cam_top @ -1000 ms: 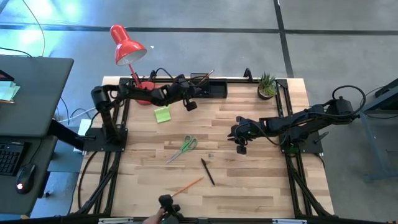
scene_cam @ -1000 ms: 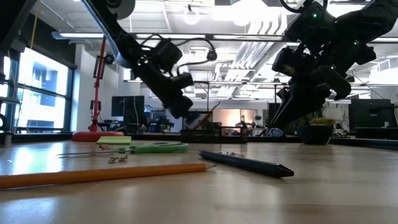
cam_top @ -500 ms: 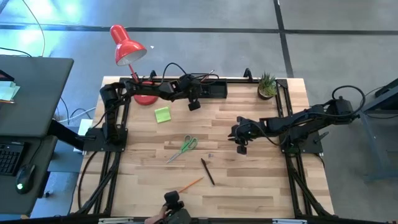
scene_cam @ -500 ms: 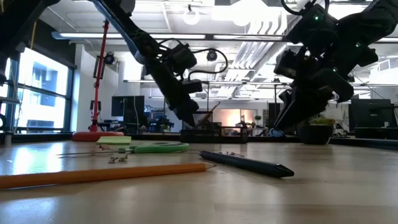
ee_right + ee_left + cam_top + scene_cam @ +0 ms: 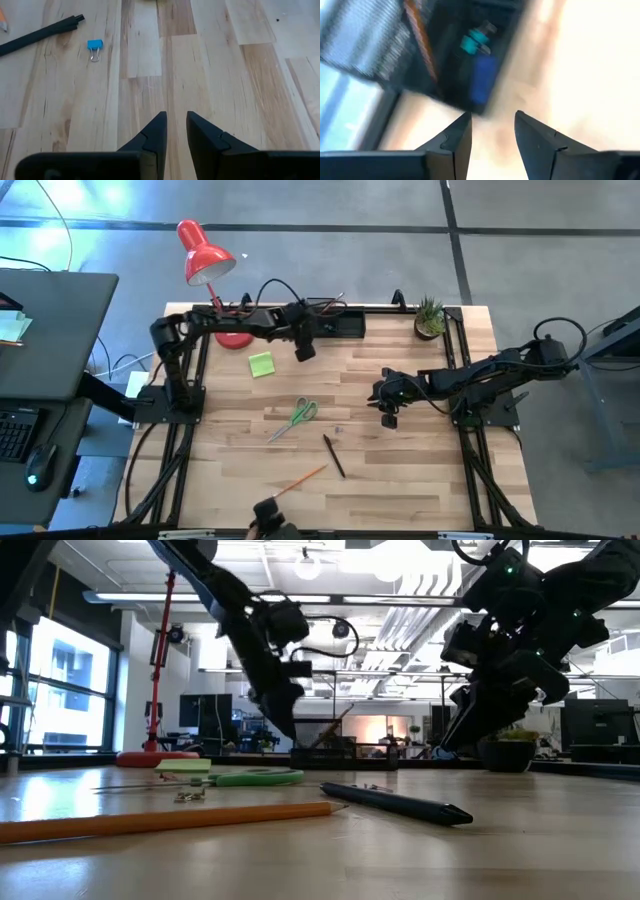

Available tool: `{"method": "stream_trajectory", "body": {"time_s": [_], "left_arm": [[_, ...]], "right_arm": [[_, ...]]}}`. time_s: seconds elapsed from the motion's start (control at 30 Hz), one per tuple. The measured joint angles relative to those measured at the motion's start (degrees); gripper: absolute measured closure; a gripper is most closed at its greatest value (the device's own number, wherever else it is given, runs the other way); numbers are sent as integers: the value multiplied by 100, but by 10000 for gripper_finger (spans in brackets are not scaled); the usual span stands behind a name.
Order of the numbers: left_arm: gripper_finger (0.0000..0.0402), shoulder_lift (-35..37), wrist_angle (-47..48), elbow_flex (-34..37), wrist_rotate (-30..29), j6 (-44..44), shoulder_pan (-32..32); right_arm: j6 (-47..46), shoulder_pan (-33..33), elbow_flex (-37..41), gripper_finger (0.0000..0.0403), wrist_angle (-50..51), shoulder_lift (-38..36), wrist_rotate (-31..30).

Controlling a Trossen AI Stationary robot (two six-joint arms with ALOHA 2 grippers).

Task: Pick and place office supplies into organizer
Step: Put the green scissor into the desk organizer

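The black organizer (image 5: 336, 323) stands at the far edge; in the left wrist view it (image 5: 445, 55) holds an orange pencil (image 5: 421, 40) and small blue and teal things. My left gripper (image 5: 299, 352) hovers open just near-left of it, with nothing between its fingers (image 5: 492, 131). On the table lie a lime sticky-note pad (image 5: 261, 364), green-handled scissors (image 5: 298, 416), a dark pen (image 5: 333, 455) and an orange pencil (image 5: 300, 478). My right gripper (image 5: 388, 417) hangs above bare wood right of the scissors, its fingers (image 5: 175, 131) slightly apart and empty.
A red desk lamp (image 5: 205, 255) stands at the far left and a small potted plant (image 5: 430, 318) at the far right corner. A blue binder clip (image 5: 94, 45) lies near the pen (image 5: 40, 32). Bare wood stretches between the two arms.
My left gripper has first reached a little toward the organizer, then drawn back toward the table's left, and its arm has tipped steeper. My right arm and the things on the table have kept still.
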State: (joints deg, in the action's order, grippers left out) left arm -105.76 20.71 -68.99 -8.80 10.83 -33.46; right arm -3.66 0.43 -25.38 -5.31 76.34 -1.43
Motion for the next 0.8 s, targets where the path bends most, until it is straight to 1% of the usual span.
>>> {"method": "stream_trajectory", "body": {"time_s": [0.1,0.17,0.27,0.43,0.5,0.63,0.8], "left_arm": [[267,256,780,0,373,-612,166],[269,351,1316,0,429,-1000,342],[276,392,1828,2,434,-1439,675],[288,396,1886,2,802,-2205,1376],[292,395,1875,2,836,-2613,1676],[301,397,1884,2,728,-3310,2242],[312,359,1787,4,436,-3687,2660]], "right_arm": [[0,0,2,336,-2,0,4],[-2,0,2,336,-2,0,4],[-1,0,2,336,-2,0,10],[-6,0,6,336,-2,0,16],[-45,0,6,336,0,0,52],[-61,35,6,336,1,0,105],[-55,135,6,336,0,0,96]]}}
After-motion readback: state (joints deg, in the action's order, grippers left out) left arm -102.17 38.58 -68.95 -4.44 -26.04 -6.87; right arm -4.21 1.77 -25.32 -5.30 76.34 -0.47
